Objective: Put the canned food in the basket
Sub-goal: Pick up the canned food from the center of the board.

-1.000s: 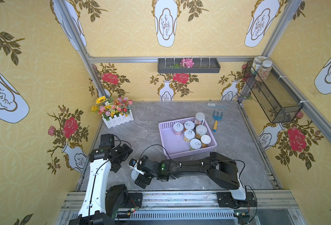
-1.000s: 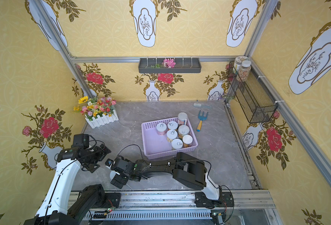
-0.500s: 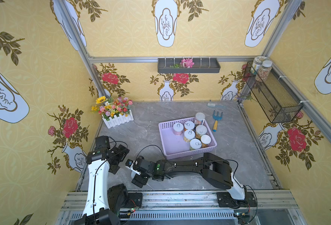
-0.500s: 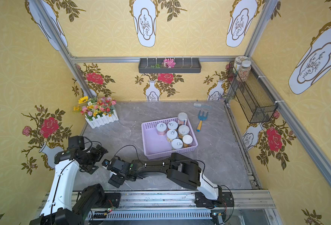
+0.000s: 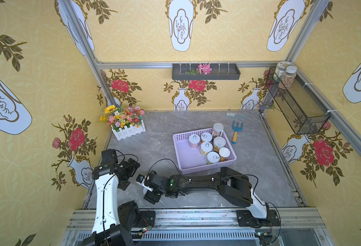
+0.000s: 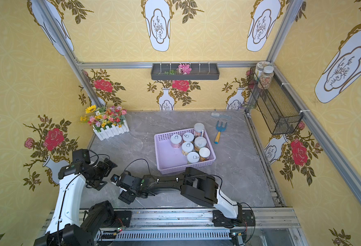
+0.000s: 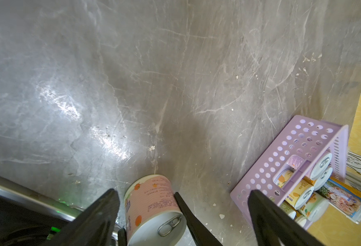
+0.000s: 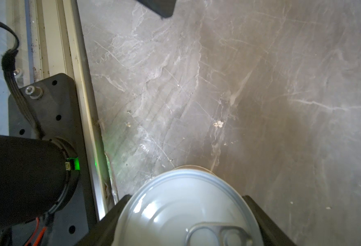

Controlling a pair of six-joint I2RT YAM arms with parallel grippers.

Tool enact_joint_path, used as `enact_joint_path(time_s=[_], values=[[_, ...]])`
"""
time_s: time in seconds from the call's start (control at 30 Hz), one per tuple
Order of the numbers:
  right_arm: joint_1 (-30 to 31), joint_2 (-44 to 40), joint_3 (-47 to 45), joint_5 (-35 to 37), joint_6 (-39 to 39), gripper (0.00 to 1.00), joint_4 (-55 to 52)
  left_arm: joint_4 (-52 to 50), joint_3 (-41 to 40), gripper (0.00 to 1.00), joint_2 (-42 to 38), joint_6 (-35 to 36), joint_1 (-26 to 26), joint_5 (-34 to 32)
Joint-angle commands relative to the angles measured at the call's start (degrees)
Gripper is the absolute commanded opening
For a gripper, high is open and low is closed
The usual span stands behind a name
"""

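Right gripper [image 8: 187, 198] flanks the pink can [image 8: 186, 215] between its fingers, clamp unconfirmed; it should squeeze squarely before lifting, with the left gripper [image 7: 182, 192] gaping alongside.

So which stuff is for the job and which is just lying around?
Job: lavender basket, seven cans in it, pink can outside it.
Lying about: flower box, blue rake, brush, two seed jars, wire basket, wall tray.
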Motion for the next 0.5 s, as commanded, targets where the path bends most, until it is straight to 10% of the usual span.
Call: enact_joint_path(time_s=[0.0, 0.47], values=[[0.1, -1.0, -0.9, -0.8, 0.7, 0.66, 0.9, -0.4, -0.3, 1.0, 0.2, 1.2, 0.1, 0.5], [-0.7, -9.3, -9.0, -0.6, 4.3, 0.54, 5.0, 1.3, 0.0, 1.0, 0.2, 2.4, -1.1, 5.9]])
